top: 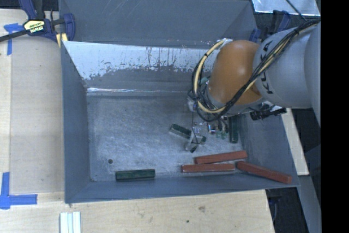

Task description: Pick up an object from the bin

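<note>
In the camera view, the arm (289, 71) comes into the grey metal bin (73, 117) from the right. Its wrist is wrapped in an orange cover (232, 76), with yellow and black cables (204, 68) looping around it. The claw (194, 141) sits low over the bin floor, a little right of the middle. Its tip reads as a small tangle of dark and pale metal. Whether it is spread or closed cannot be told, nor whether it has hold of anything.

The nearest thing is a small, flat, dark grey-green piece (179, 130). It lies tilted on the floor just beside the claw, on its left; whether the two touch cannot be told.

Toward the front wall lie three reddish-brown bars. The first reddish-brown bar (221, 157) lies near the claw, almost level. The second reddish-brown bar (208, 168) lies just beside it, nearly parallel and closer to the front wall. The third reddish-brown bar (263, 172) slants down into the front right corner, its upper end near the right ends of the other two.

A dark green bar (134, 174) lies along the front wall, left of the middle and well apart from the claw. A small dark speck (110, 161) marks the floor near it. The sloping back wall (147, 60) carries a band of dark scratches.
</note>
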{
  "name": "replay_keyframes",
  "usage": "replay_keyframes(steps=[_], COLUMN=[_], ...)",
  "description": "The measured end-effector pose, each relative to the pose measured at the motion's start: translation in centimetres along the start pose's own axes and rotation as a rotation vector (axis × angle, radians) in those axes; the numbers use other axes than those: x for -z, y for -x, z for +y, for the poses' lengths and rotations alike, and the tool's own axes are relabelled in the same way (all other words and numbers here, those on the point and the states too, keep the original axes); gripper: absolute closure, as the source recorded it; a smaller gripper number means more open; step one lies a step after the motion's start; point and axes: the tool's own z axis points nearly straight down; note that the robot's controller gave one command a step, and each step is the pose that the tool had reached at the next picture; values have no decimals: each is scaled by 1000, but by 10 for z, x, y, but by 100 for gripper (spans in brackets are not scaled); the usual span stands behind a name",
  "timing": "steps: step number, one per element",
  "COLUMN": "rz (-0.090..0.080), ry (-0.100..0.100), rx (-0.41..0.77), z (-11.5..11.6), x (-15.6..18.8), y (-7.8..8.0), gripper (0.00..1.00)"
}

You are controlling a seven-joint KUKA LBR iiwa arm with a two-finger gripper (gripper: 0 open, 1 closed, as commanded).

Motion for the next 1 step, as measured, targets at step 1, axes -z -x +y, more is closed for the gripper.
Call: replay_keyframes(steps=[1], rz=[-10], ry=[3], rx=[0], z=[1], x=[5], y=[3], gripper=[100])
